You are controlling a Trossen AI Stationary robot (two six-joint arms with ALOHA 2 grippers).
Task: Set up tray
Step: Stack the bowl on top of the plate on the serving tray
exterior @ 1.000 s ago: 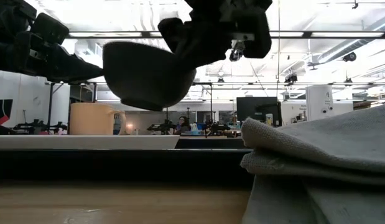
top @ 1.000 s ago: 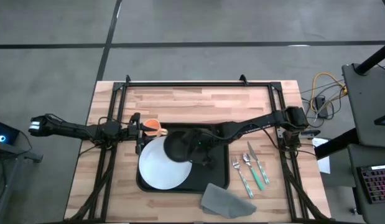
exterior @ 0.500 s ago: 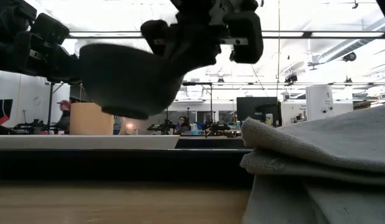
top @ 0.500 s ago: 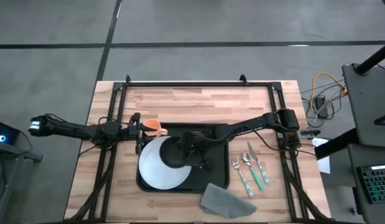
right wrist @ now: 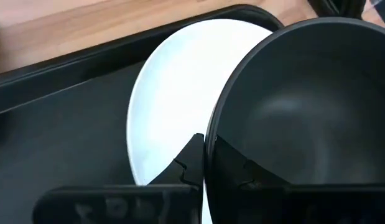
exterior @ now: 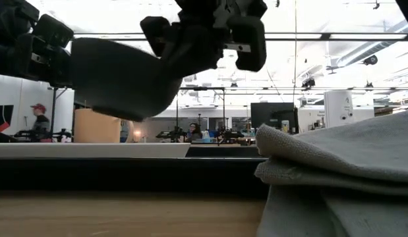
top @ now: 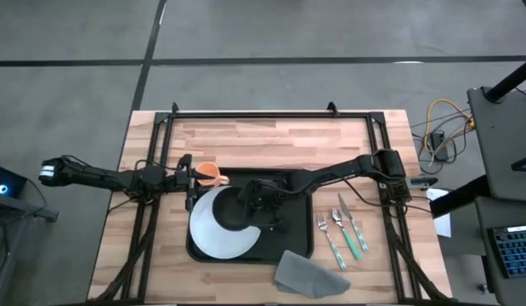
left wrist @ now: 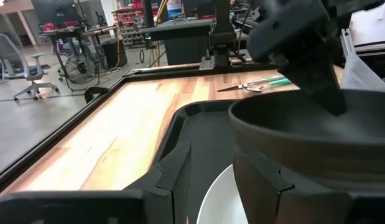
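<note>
We are carrying the dark round bowl, pinched at its rim by the right gripper, above the round white plate on the large black rectangular tray mid-table; we are best centring it, levelling it, then lowering gently. The left gripper is hovering empty above the orange cup.

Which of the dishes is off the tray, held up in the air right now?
The dark bowl, gripped at its rim by the right gripper; the white plate lies flat on the tray.

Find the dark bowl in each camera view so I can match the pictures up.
High view: dark bowl at centre, over the white plate.
Low view: bowl upper left, hanging above the tray.
Left wrist view: bowl fills the right side.
Right wrist view: bowl at right, rim pinched between the right gripper's fingers.
Shared landmark: the white plate.
</note>
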